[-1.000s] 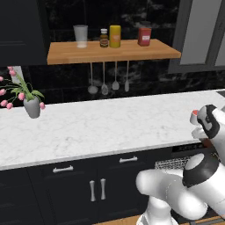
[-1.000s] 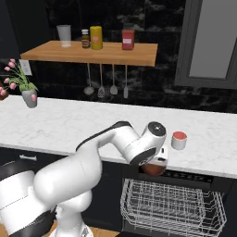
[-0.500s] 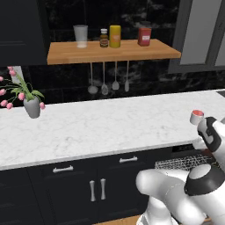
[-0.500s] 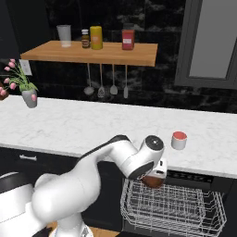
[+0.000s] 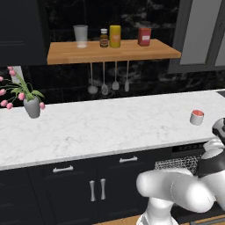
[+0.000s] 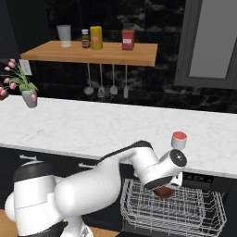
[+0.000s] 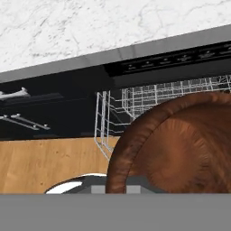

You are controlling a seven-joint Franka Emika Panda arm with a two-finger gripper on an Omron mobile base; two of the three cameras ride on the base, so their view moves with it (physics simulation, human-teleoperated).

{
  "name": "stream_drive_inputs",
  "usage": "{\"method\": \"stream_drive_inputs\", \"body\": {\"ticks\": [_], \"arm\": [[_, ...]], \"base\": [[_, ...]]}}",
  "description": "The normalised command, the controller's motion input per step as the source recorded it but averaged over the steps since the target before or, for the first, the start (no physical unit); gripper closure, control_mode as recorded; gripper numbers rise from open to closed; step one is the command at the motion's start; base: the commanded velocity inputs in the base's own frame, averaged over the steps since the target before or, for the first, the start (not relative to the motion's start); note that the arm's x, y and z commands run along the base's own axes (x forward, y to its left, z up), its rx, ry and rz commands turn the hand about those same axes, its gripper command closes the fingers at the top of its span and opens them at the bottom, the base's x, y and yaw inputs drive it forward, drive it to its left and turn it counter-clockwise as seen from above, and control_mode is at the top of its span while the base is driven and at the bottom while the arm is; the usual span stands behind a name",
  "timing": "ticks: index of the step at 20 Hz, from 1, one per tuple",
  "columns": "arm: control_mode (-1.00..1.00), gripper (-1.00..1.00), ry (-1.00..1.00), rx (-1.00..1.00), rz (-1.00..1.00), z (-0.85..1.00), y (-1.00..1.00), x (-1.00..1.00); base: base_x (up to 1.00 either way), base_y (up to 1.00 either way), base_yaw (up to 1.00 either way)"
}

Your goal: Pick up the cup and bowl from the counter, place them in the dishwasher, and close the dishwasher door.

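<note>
Gripper (image 6: 165, 190): hanging low over the pulled-out wire rack (image 6: 185, 217) in the right base view, jaws pinching the rim of a brown wooden bowl (image 7: 180, 144). In the hand view the bowl is bulking large from about 3 o'clock to 6 o'clock, its grained hollow facing the camera; the grey fingers themselves are showing along the bottom, in front of its lower edge.

Wire rack, grey: standing drawn out of the dishwasher (image 6: 203, 178), directly beneath the bowl (image 6: 163, 191). In the hand view its grid (image 7: 135, 101) is showing at about 12 o'clock of the bowl, under the dark appliance opening. Whether the bowl is touching the rack cannot be told.

Dishwasher door: not made out with certainty in any view.

Cup (image 6: 178, 140): small, white-grey outside, salmon-red inside, standing upright on the counter (image 6: 83, 127), at about 1 o'clock of the gripper in the right base view and well apart from it. In the left base view the cup (image 5: 196, 117) is sitting near the right end of the counter (image 5: 101, 125).

Counter, white marble: carrying a grey vase of pink flowers (image 5: 30, 103) at its left end.

Wooden shelf (image 5: 112, 50), above the counter: bearing a frosted tumbler (image 5: 81, 35), a small brown bottle (image 5: 104, 38), a yellow canister (image 5: 115, 36) and a red container (image 5: 144, 36). Utensils (image 5: 110, 81) are hanging below it.

Dark cabinets (image 5: 94, 189) with silver handles: running under the counter, at 9 o'clock of the rack.
</note>
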Motion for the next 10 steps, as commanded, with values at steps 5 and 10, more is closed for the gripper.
{"method": "stream_drive_inputs", "body": {"ticks": [5, 10], "arm": [[-1.00, 1.00, 0.06, 0.10, 0.09, -0.37, -0.06, 0.01], [-1.00, 1.00, 0.02, 0.09, 0.14, -0.51, 0.00, 0.00]], "base": [[0.00, 0.00, 0.00], [0.00, 0.00, 0.00]]}}
